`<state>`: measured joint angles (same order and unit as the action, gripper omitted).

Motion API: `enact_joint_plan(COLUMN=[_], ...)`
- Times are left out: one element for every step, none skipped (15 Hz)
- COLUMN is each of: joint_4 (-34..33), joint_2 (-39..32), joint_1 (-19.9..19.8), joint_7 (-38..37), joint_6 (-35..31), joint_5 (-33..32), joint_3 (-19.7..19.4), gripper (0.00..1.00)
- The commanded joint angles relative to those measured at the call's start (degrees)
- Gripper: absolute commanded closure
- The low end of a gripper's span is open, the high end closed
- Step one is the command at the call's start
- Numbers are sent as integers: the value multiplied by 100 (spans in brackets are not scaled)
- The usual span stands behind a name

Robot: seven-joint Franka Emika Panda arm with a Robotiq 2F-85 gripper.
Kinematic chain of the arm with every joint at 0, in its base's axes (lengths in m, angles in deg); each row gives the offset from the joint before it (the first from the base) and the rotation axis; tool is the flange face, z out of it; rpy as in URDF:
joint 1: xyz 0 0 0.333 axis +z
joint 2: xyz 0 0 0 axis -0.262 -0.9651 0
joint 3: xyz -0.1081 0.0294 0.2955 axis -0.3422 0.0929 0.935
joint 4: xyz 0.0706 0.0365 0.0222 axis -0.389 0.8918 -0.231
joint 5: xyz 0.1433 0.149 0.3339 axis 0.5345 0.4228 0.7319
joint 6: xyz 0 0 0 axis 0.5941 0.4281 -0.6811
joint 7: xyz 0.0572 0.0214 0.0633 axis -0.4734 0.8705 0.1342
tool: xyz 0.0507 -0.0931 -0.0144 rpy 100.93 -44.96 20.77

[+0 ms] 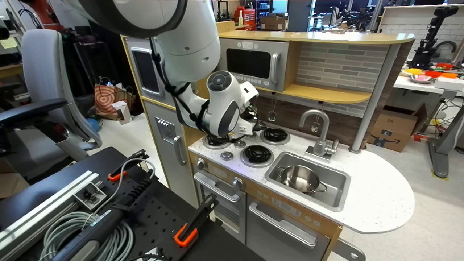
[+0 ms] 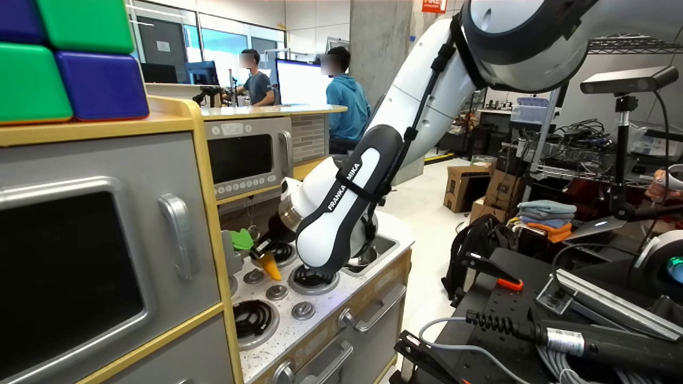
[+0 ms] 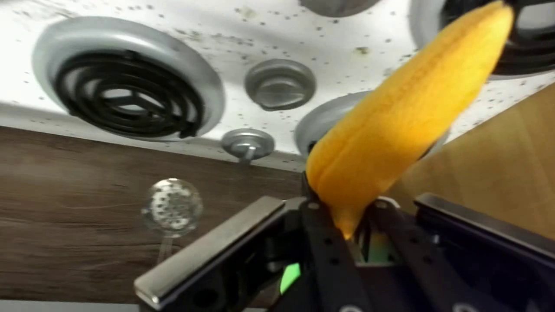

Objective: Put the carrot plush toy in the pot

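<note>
Over the stovetop (image 3: 347, 73), carrot plush toy (image 3: 403, 117) tight in the closed gripper (image 3: 345, 203) (pot (image 1: 301, 177) in the sink (image 1: 335, 185)).

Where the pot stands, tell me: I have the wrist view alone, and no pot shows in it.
Observer: In an exterior view, the pot sits inside the sink.
Operator: Noted. My view has the carrot plush toy in the gripper above the burners. Warn me of anything upright beside that sink.
Observer: A faucet stands on the counter between the sink and the dark wood panel.
</note>
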<state>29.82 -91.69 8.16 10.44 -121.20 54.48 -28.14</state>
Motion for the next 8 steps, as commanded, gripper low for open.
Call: enact_joint_plan(joint_4=[235, 331, 375, 426, 475, 531, 546, 530], joint_2=[135, 148, 138, 127, 117, 141, 132, 154], joint_1=[-446, -578, -654, -728, -807, -845, -894, -916], joint_7=[-564, -698, -820, -939, -1053, -1176, -1295, -1418], joint_6=[11, 20, 32, 40, 45, 47, 48, 49], joint_5=[240, 324, 456, 602, 747, 928, 1106, 1302], joint_3=[-54, -88, -169, -237, -277, -341, -388, -454], gripper=[96, 96, 96, 96, 96, 96, 96, 96])
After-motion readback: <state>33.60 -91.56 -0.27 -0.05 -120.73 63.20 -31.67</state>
